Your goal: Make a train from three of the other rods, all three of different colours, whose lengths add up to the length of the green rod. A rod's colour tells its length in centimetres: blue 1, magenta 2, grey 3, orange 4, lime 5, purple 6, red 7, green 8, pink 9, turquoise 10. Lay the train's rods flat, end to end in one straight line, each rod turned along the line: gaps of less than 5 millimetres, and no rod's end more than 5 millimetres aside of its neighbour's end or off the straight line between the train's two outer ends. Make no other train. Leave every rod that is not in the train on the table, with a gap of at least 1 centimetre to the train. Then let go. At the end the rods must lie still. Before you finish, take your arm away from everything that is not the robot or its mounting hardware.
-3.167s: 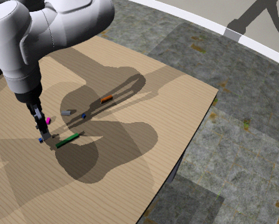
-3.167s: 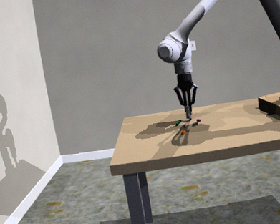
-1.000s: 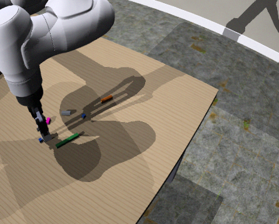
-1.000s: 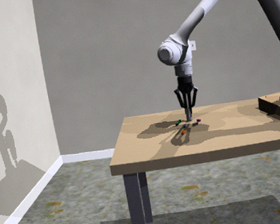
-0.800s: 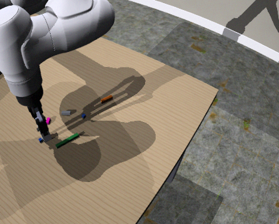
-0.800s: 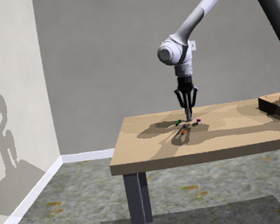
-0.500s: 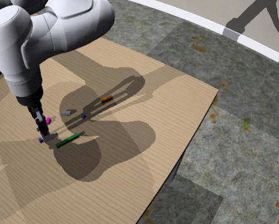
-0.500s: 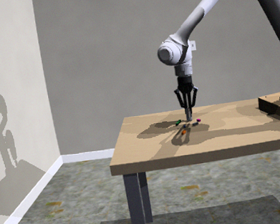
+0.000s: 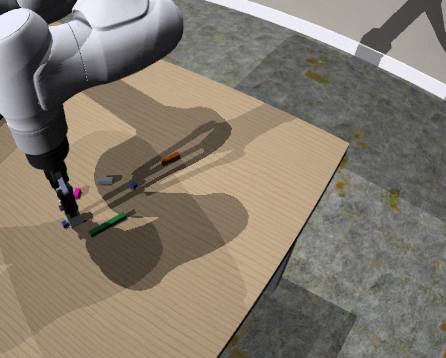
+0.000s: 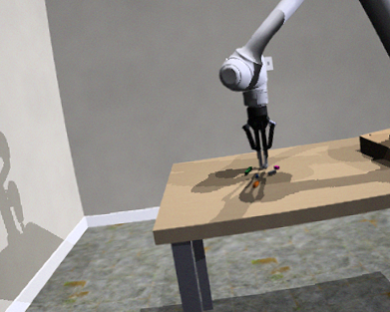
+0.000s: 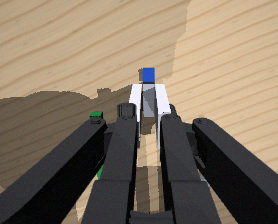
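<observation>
My gripper (image 9: 71,221) stands upright at the table top, just off the left end of the green rod (image 9: 107,224). A small blue rod (image 9: 65,224) rests on the table at the fingertips. In the wrist view the blue rod (image 11: 148,75) shows just past the white finger pads of the gripper (image 11: 150,112), whose fingers stand slightly apart and a little wider than the rod. The green rod's end (image 11: 96,116) shows at the left finger. A magenta rod (image 9: 76,192), a grey rod (image 9: 105,180), a second blue rod (image 9: 133,185) and an orange rod (image 9: 170,158) lie apart further back.
The table's right edge (image 9: 320,200) drops to the floor. The arm's base block (image 10: 389,147) sits at the far end of the table. The arm's large shadow covers some of the rods.
</observation>
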You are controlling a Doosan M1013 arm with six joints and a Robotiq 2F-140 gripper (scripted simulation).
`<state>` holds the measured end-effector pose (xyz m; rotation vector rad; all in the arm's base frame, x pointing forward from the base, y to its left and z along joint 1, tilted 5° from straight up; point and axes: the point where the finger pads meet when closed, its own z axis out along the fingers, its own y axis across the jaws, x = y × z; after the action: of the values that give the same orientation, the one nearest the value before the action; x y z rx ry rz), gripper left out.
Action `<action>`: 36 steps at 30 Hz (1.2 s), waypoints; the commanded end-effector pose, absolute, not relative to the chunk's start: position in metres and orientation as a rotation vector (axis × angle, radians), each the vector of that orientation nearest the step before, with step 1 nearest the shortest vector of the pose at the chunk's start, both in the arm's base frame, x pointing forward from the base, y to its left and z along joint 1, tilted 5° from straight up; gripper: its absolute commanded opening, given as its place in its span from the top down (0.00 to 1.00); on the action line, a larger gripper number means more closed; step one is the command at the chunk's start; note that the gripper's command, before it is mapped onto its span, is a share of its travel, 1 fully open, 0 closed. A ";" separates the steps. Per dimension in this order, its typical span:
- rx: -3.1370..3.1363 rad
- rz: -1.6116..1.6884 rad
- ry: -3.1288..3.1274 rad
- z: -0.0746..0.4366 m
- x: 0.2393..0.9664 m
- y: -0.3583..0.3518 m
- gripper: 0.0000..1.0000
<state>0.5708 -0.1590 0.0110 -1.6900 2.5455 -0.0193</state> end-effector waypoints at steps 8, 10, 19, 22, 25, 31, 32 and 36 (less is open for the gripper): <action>-1.690 -0.019 2.545 0.011 0.571 -0.159 0.85; -1.690 -0.019 2.545 0.011 0.571 -0.159 0.85; -1.690 -0.019 2.545 0.012 0.571 -0.159 0.85; -1.690 -0.019 2.545 0.016 0.570 -0.159 0.85; -1.690 -0.019 2.545 0.025 0.570 -0.159 0.85; -1.690 -0.019 2.545 0.043 0.568 -0.160 0.85; -1.690 -0.019 2.545 0.048 0.568 -0.160 0.85; -1.690 -0.019 2.545 0.070 0.566 -0.161 0.85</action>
<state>0.5670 -0.1608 0.0597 -1.6899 2.5454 -0.0198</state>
